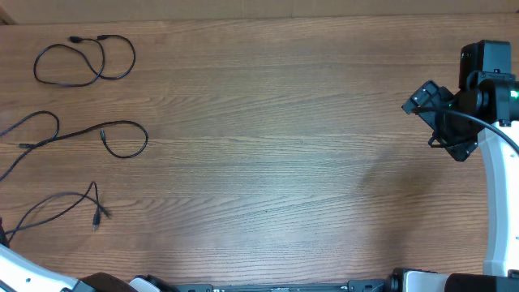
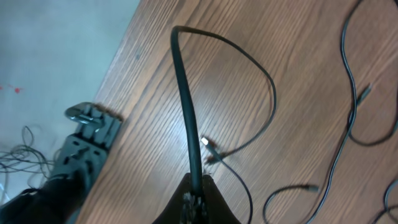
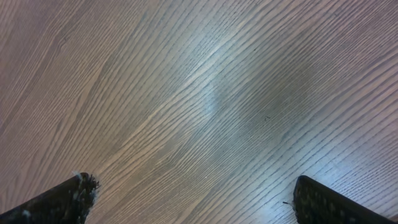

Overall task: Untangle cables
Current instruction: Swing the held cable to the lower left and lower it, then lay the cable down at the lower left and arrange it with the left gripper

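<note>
Overhead shows three cables [image 1: 123, 122] lying separate, far from the right jaws (spread over the bench [image 3: 205, 93]); left jaws clamp one cable [image 2: 183, 93]; only release seems left.

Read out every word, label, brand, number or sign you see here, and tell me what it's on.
None. No readable text shows on the cables, the table or the right arm in any view.
</note>
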You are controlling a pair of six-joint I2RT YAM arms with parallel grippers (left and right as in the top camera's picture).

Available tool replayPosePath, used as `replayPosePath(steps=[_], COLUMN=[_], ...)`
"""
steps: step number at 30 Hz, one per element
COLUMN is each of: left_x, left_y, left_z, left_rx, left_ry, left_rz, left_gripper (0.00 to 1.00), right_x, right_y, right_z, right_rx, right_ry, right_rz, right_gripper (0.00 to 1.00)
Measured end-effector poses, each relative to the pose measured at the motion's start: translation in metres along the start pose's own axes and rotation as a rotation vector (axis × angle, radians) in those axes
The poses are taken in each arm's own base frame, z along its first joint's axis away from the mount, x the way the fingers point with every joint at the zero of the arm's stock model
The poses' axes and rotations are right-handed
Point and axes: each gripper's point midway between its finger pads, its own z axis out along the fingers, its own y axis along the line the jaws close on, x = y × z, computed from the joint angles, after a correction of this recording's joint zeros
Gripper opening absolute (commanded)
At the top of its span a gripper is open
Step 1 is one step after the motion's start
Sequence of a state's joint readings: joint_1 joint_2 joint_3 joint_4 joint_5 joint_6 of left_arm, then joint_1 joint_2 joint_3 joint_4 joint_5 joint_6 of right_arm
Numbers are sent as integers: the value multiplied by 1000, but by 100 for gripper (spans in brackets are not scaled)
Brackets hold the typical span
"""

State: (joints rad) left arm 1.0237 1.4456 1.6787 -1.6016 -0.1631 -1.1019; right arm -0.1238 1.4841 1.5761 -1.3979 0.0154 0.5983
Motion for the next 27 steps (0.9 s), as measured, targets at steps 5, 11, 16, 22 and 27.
replayPosePath(steps=[5,11,16,22,27], left_x=[-1,1,11,20,37], left_y=[-13,-26,-19,-25,-40], left_z=[32,76,116,164,193], left_rx=[18,38,-41,-126,-108], left_ry=[-11,-20,19,74,182], left_rz=[-29,-40,-46,-57,44], left_gripper=[4,4,4,6,9], right_x=[0,0,0,0,0], right_y=[0,0,0,0,0], right_z=[0,0,0,0,0], right_rx=[-1,0,0,0,0], right_ry=[0,1,1,0,0], right_rz=[0,0,0,0,0], right_gripper=[100,100,100,100,100])
